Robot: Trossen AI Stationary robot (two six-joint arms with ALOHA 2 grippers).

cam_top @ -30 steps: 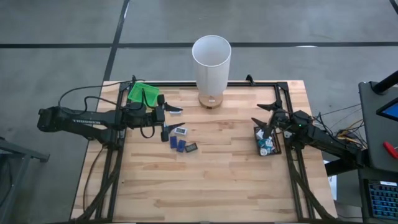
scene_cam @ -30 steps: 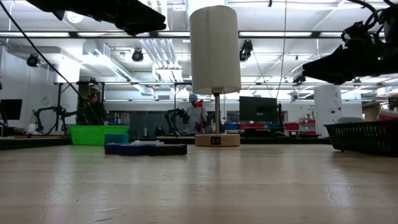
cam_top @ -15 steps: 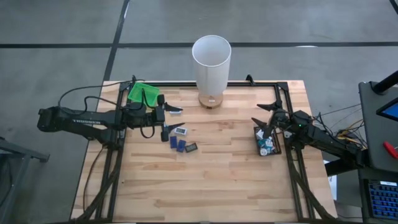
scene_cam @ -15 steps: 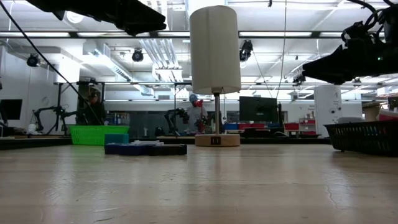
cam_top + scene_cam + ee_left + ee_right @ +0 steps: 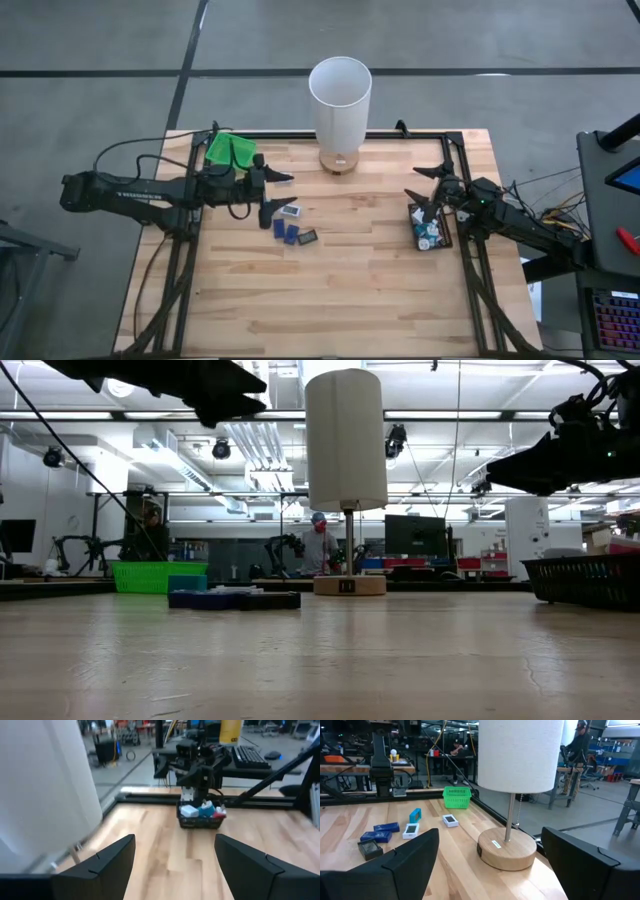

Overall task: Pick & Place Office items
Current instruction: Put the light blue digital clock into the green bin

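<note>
From above, the left gripper (image 5: 276,192) is hovering with spread, empty jaws just beside the office items (image 5: 291,226) lying mid-table, while the right gripper (image 5: 426,195) is hanging with wide, empty jaws over the black tray (image 5: 446,232), and its wrist view is showing those items (image 5: 385,834) near the lamp (image 5: 514,790).

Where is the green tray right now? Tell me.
In the high view the green tray sits at the table's far left corner, just behind the left arm's fingers, left of the lamp.
</note>
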